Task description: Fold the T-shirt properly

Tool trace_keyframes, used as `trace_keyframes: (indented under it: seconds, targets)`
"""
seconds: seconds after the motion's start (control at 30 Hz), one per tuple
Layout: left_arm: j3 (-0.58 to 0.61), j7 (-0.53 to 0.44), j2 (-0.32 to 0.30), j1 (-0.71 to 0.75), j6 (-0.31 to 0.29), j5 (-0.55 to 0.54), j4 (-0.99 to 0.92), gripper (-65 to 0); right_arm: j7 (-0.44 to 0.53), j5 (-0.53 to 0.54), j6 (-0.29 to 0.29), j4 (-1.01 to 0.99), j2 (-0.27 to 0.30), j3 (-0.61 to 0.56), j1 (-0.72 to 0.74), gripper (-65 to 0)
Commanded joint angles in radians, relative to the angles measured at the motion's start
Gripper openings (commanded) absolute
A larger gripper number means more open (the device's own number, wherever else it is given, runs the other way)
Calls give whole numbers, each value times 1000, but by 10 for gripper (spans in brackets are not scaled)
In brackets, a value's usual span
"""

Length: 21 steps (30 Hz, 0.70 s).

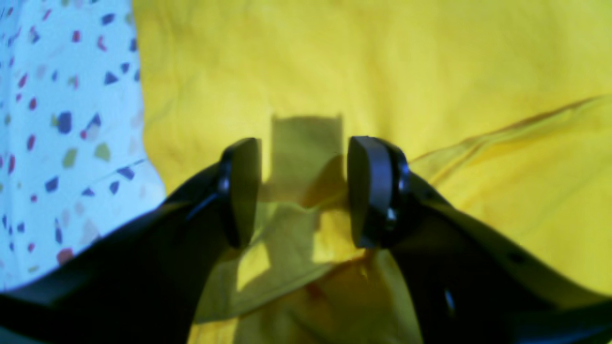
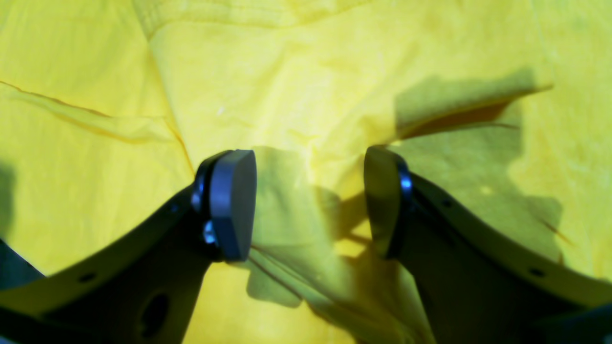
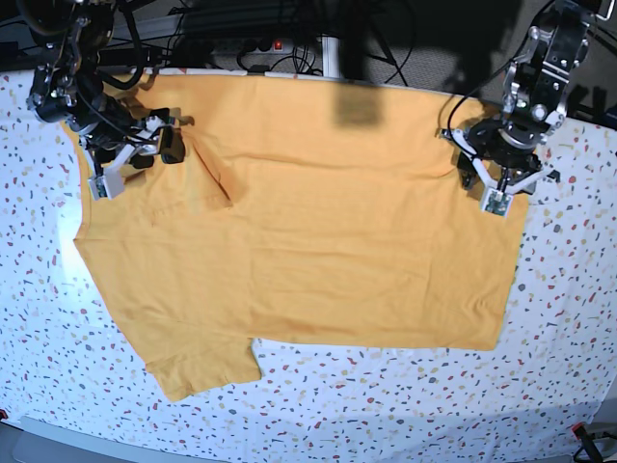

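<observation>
The mustard-yellow T-shirt [image 3: 337, 241] lies spread flat on the speckled table [image 3: 386, 405], with one sleeve sticking out at the front left. My left gripper [image 3: 472, 169] is at the shirt's right edge. In the left wrist view the left gripper [image 1: 303, 186] is open just above the T-shirt [image 1: 382, 57], over a small raised fold of cloth, with the table [image 1: 67, 119] beside it. My right gripper [image 3: 166, 147] hovers over the shirt's far left corner. The right wrist view shows the right gripper [image 2: 311, 200] open over wrinkled T-shirt [image 2: 311, 71] cloth.
Cables and dark equipment [image 3: 289, 39] run along the table's far edge. A sleeve [image 3: 207, 183] is folded inward near my right gripper. The table's front edge [image 3: 289, 446] runs along the bottom of the base view.
</observation>
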Motion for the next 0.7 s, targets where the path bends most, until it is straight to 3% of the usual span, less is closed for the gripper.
trace_keyframes:
  seconds: [0.0,0.13,0.27,0.4,0.5,0.67]
  targets:
    - [-2,-10,-10,-18,3,0,24,-360,-29,5,9,5,6,0,0,-307]
    - [-2,-4,-10,-73,3,0,25,-360,-30,4,9,6,6,0,14,-307]
    - [-2,77,-10,-153,3,0,26,-360,-33,5,9,7,6,0,23,-307]
    - [-2,65,-15,-246,3,-5,11,-360,-13,5,9,7,6,0,23,-306]
    - [-2,57,-14,-354,-3,-74,-100,-360,-11,18,9,7,6,0,23,-306]
    - [-2,-18,-13,-580,-126,-241,-461,-360,-46,84,9,8,6,0,22,-306]
